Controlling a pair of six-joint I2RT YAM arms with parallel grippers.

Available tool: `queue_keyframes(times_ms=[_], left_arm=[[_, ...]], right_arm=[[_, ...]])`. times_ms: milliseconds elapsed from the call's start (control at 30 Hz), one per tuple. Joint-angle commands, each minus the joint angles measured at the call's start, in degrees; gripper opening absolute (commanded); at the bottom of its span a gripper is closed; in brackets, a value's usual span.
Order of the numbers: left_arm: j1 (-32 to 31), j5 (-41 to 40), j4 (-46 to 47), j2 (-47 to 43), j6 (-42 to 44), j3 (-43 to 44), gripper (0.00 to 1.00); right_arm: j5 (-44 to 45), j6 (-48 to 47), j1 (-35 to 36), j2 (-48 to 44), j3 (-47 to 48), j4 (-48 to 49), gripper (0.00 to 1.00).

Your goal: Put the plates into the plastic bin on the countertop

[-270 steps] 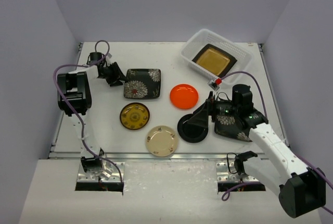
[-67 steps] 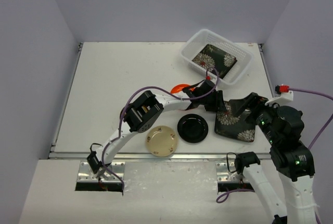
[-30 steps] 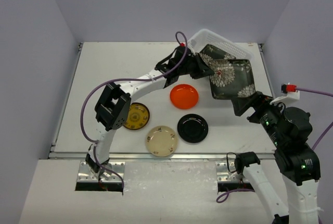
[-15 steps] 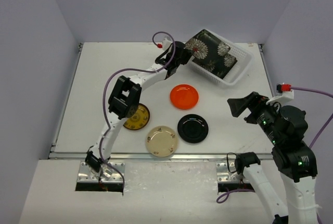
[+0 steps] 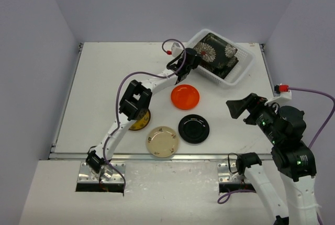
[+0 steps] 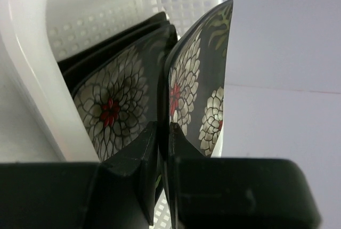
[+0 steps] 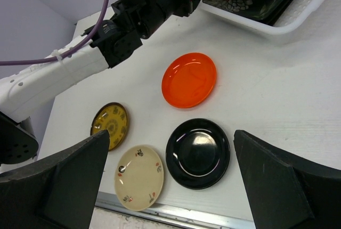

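Observation:
My left gripper (image 5: 192,60) is shut on the edge of a square black floral plate (image 5: 219,56) and holds it tilted inside the plastic bin (image 5: 244,66). In the left wrist view the fingers (image 6: 152,133) pinch that plate (image 6: 200,80) beside a second floral plate (image 6: 112,106) lying in the bin (image 6: 32,53). My right gripper (image 5: 238,107) is wide open and empty, raised above the countertop (image 5: 104,78). The orange (image 5: 185,97), black (image 5: 193,128), cream (image 5: 163,141) and brown-yellow (image 5: 140,124) round plates lie on the countertop. Teal and mustard plates do not show.
The right wrist view shows the orange (image 7: 190,80), black (image 7: 198,153), cream (image 7: 139,177) and brown-yellow (image 7: 110,125) plates below it, the left arm (image 7: 58,74) reaching across, and the bin's rim (image 7: 266,26). The left arm covers part of the brown-yellow plate from above.
The floral plate was in my left gripper a second ago. My left gripper has since carried it over the bin and lowered it in. My right gripper has pulled back, open.

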Motion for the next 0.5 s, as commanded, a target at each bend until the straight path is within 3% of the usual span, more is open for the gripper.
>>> queue_keyframes(times_ms=[0,167,300,467], left_arm=[[-1.4,-1.1,10.8,-2.5,-4.7,4.2,0.00],[-1.9,-1.5,9.0,-3.7,-5.5,3.5,0.02],[-2.4,-3.1,7.6,-6.1,-5.8,1.4,0.35],[-2.5,-3.4,7.8,-8.8,-6.4,-1.9,0.36]], right_arm=[[0.6,-1.2,-0.2,-0.8,-0.3,2.4,0.99],[0.8,-1.4,-0.1,-1.5,-0.1,2.2,0.99],[0.5,-1.3,-0.1,-2.0,-0.1,1.9,0.99],[0.6,-1.0,-0.2,-2.3,0.3,1.8,0.99]])
